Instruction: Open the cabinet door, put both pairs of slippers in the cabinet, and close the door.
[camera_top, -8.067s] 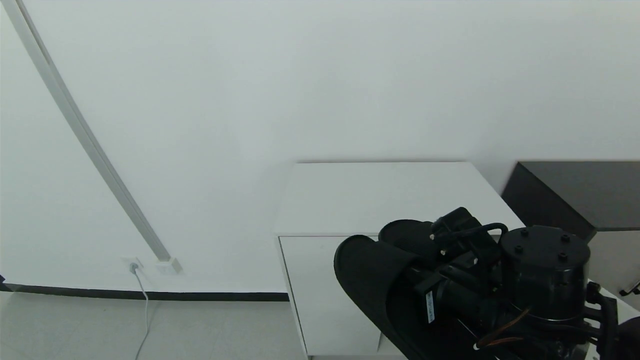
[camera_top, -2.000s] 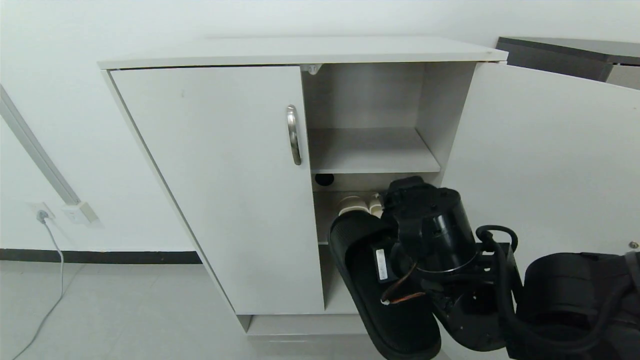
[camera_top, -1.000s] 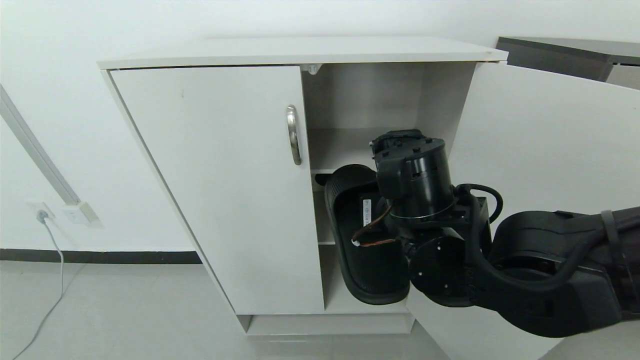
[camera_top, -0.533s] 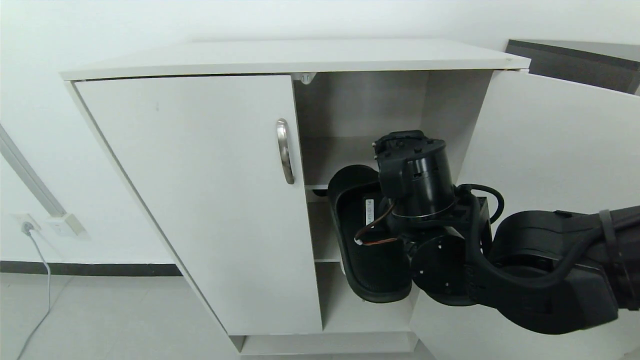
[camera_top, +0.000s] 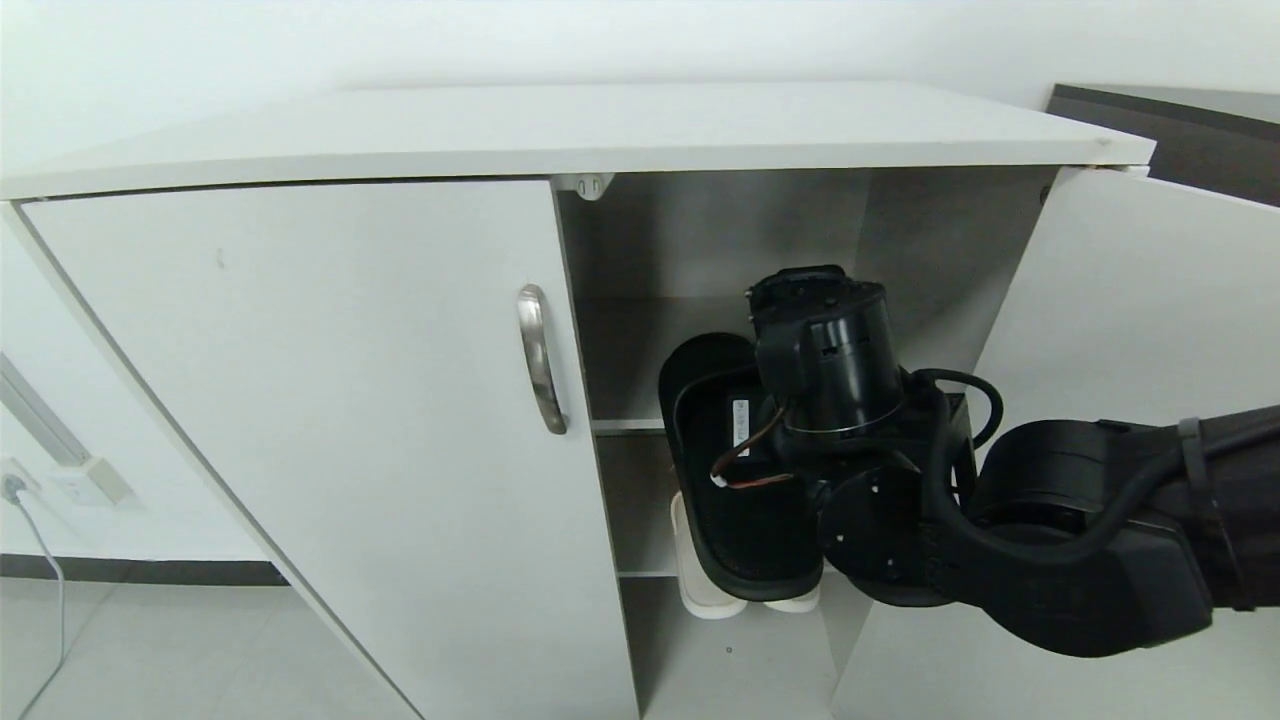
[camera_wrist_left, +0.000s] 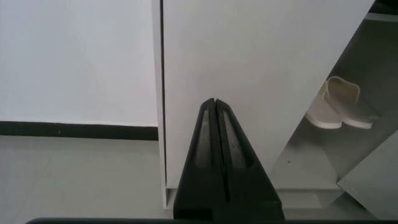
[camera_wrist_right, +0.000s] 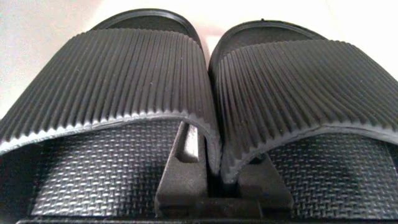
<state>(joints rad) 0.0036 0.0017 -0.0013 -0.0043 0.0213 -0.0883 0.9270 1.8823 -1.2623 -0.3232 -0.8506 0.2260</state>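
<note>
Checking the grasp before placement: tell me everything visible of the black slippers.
The black slippers are a pair of rubbery-looking slides with ribbed straps and textured footbeds. The right gripper pinches their adjoining inner edges, side by side. They hang roughly on end, a footbed toward the head camera, at the cabinet's open right half, in front of the white slippers.

White cabinet (camera_top: 600, 130) here, left door (camera_top: 300, 400) shut with a metal handle (camera_top: 540, 360) by its inner edge, right door (camera_top: 1130, 300) swung wide open. The right arm (camera_top: 1060, 520) is in the opening with the black slippers (camera_top: 740, 520) standing on end in front of the shelves. White slippers (camera_top: 702, 600) peek out just under them on a lower shelf. Wall socket (camera_top: 12, 488) far left.
</note>
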